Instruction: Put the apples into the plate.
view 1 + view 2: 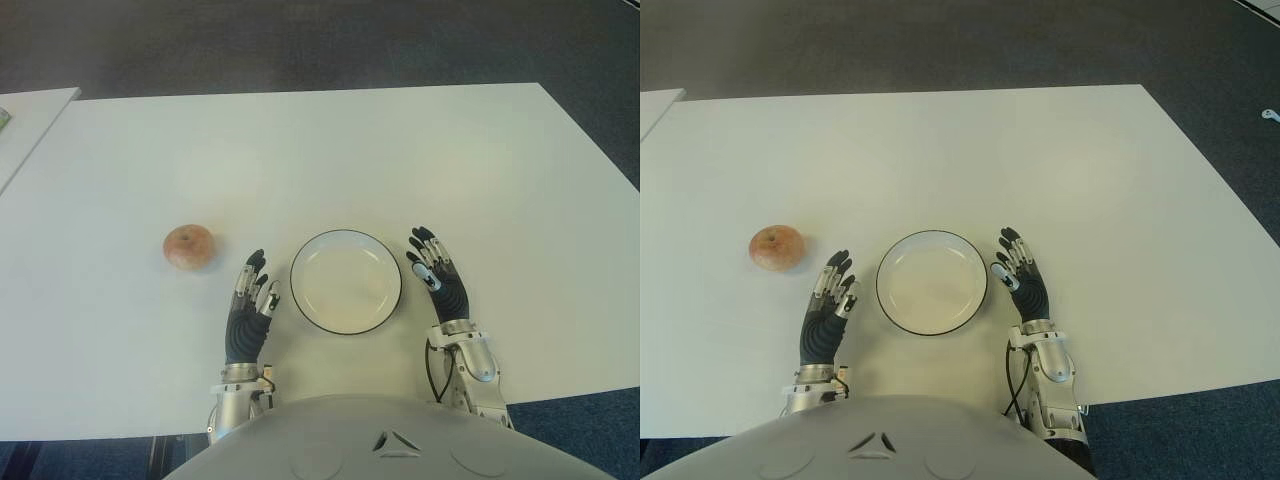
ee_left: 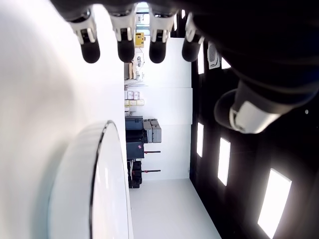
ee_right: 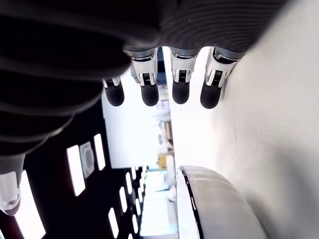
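White bench (image 1: 420, 150): we see the apple (image 1: 189, 246) just left of and ahead of the left hand (image 1: 249, 305), untouched. Plate (image 1: 346, 281) sits between left hand and right hand (image 1: 438, 278); both hands' fingers extended, holding nothing.

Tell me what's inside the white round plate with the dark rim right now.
Nothing: the white round plate with the dark rim shows a bare inner surface, fully in view. The reddish apple sits on the white table, left of the open left hand. The open right hand flanks the plate.
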Tool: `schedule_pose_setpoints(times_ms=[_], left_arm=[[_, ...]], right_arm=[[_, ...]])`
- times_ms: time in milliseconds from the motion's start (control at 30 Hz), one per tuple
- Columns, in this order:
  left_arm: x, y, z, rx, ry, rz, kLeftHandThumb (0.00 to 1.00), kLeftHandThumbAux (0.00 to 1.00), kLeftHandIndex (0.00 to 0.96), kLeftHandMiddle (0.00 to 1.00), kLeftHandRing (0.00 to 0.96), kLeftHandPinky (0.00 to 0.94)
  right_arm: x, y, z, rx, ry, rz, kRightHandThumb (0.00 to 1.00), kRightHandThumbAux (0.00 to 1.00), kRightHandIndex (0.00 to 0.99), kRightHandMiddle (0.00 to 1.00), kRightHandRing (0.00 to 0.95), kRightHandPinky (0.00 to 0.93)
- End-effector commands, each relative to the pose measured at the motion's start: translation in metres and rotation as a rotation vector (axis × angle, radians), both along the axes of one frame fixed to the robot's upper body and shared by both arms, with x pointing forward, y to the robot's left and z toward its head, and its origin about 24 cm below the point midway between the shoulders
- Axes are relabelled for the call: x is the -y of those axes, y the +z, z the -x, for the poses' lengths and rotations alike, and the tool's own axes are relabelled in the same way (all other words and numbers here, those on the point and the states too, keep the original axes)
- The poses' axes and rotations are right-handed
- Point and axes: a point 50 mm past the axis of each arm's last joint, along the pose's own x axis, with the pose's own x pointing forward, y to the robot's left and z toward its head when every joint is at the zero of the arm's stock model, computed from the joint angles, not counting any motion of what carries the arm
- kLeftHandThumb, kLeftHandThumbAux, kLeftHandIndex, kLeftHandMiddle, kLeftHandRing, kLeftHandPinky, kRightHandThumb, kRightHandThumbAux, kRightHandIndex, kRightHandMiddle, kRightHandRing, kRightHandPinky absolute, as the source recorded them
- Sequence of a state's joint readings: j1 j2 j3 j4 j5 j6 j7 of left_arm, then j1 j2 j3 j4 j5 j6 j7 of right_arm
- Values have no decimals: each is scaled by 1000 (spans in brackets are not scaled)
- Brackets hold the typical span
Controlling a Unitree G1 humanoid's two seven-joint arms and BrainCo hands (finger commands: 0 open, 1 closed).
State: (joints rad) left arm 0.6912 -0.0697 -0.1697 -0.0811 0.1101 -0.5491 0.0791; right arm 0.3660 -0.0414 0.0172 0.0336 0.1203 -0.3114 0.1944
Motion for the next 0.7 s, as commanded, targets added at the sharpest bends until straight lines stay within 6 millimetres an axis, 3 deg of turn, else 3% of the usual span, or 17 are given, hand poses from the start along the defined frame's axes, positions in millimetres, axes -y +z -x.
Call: schedule_pose_setpoints(times_ms=[33,700], left_arm=[[-2,-1,1,-9,13,-15,33,507,0,0,0,0],[-3,-2,3,-5,3,-2,15,525,0,0,0,0]], right_arm=[[0,-9,6,-64,1,-6,252,498,0,0,0,0],[-1,-11,7,-71,-3,9,250,504,0,0,0,0]])
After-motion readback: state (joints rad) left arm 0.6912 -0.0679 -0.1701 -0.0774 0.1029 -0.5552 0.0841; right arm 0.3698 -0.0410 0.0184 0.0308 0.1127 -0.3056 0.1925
